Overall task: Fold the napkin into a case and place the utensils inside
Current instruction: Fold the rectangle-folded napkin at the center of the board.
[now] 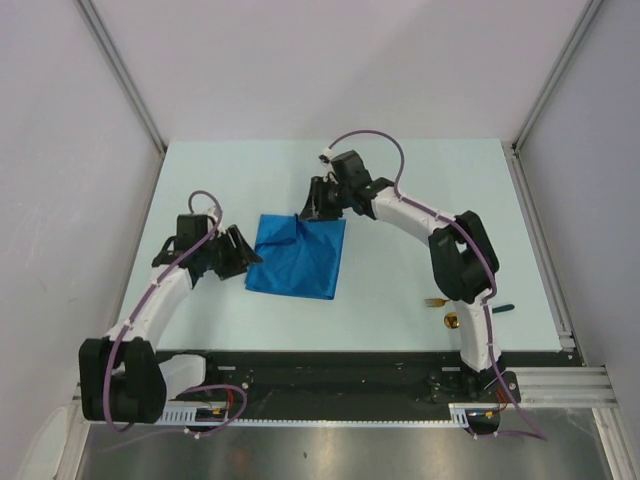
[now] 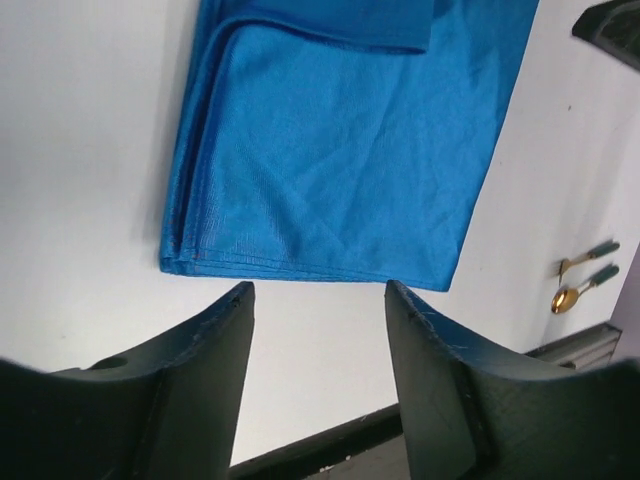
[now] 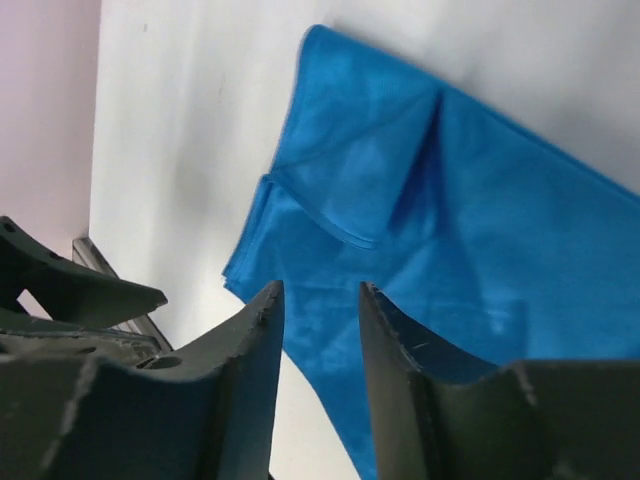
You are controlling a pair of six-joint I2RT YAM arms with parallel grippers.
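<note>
Pale table, folded blue napkin at centre, fork and spoon well right

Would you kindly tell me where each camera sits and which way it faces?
Top external: above, behind the bases, looking down at the table; both arms, left gripper and right gripper show.
Left wrist: on the left arm, facing the napkin past its open fingers.
Right wrist: on the right arm, facing the napkin's folded corner past its fingers.
All three share the napkin.

The napkin is soft woven cloth with slight sheen; the table smooth, matt
</note>
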